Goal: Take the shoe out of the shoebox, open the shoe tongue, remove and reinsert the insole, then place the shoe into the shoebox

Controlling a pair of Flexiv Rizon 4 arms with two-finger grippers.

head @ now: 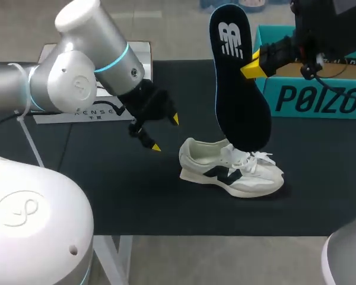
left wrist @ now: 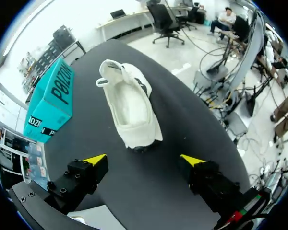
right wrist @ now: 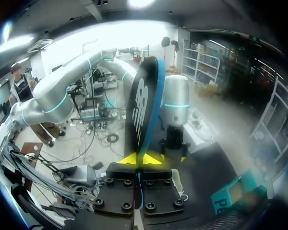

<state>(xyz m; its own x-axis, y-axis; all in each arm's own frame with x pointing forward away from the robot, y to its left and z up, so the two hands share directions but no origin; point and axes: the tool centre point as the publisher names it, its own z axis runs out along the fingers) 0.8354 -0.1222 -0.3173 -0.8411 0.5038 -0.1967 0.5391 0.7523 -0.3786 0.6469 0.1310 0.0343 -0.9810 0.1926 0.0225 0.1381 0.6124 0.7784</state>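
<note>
Head view: right gripper (head: 251, 65) pinches the black, blue-rimmed insole (head: 240, 101) upright over the white shoe (head: 231, 170); left gripper (head: 165, 133) spread, empty.

A wide counter (head: 107, 178) topped with a matte black mat fills the middle of the head view, from the left edge of the frame to the right. Its front edge runs straight across the lower part, and a white metal leg (head: 114, 258) drops from it at lower left. At upper left a white printed box (head: 59, 117) lies on the mat. In the left wrist view the counter (left wrist: 182, 134) is evenly lit, dull and without glare.
</note>
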